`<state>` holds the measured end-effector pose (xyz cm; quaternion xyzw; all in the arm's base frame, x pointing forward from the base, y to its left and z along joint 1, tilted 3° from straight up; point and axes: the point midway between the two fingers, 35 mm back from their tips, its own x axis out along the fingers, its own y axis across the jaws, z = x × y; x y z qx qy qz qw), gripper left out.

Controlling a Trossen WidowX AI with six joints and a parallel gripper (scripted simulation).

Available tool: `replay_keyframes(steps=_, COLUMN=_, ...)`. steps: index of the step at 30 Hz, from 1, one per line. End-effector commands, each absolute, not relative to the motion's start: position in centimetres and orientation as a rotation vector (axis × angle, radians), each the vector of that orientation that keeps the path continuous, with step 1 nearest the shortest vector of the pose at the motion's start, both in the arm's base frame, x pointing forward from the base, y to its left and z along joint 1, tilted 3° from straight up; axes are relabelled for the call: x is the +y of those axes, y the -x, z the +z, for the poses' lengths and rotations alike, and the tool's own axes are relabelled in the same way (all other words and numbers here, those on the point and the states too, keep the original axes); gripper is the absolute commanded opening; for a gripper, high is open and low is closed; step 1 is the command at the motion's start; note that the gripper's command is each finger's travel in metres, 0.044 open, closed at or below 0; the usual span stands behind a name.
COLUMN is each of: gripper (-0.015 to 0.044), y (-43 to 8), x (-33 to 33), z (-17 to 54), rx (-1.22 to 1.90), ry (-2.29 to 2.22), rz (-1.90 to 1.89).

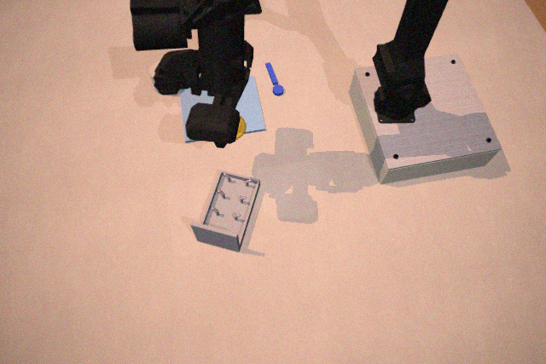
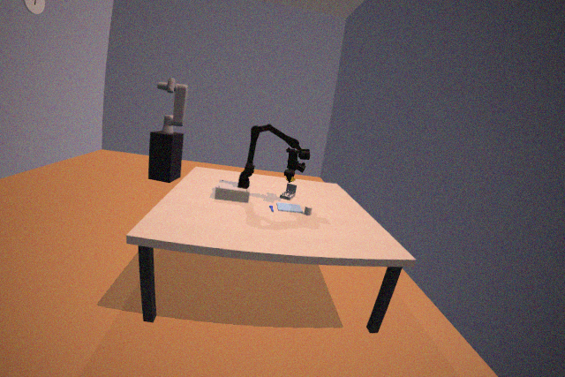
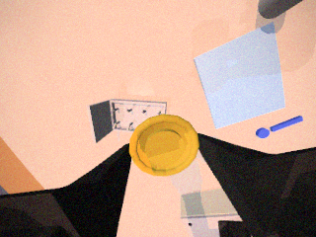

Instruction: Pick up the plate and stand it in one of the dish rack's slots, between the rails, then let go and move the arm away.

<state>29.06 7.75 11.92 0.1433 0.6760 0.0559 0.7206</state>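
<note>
One black arm (image 1: pixel 220 34) reaches out from its grey base block (image 1: pixel 434 130) and hangs above the desk (image 1: pixel 397 262), its jaws clamped on a yellow plate (image 3: pixel 164 144). The wrist view shows the plate face-on, round and shallow, pinched at its rim on either side between the two dark fingers. From the top view only a sliver of the plate (image 1: pixel 240 127) peeks out to the right of the wrist housing, over the near edge of a pale blue mat (image 1: pixel 252 108) that lies flat on the desk. In the exterior view the plate (image 2: pixel 290 177) is a small yellow spot under the arm's tip, lifted well above the desk surface.

The dish rack (image 1: pixel 229 212), a small grey tray with short pegs standing in two rows, sits on the desk nearer to the top camera than the mat and apart from it; its slots hold nothing. In the wrist view the rack (image 3: pixel 129 118) appears just behind the plate's upper left rim. A blue spoon (image 1: pixel 273 78) lies on the desk just right of the mat. A grey cylinder (image 3: pixel 276 6) stands by the mat's far corner in the wrist view.
</note>
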Motion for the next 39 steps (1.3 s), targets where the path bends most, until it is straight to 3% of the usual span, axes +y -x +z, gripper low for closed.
replay_keyframes(steps=1, gripper=0.0000, y=-29.8, x=8.2, z=10.0, rx=1.472, ry=-0.322, rz=0.258)
replay_keyframes(steps=39, gripper=0.0000, y=-30.3, x=8.3, z=3.3, rx=0.661, ry=-0.163, rz=1.093)
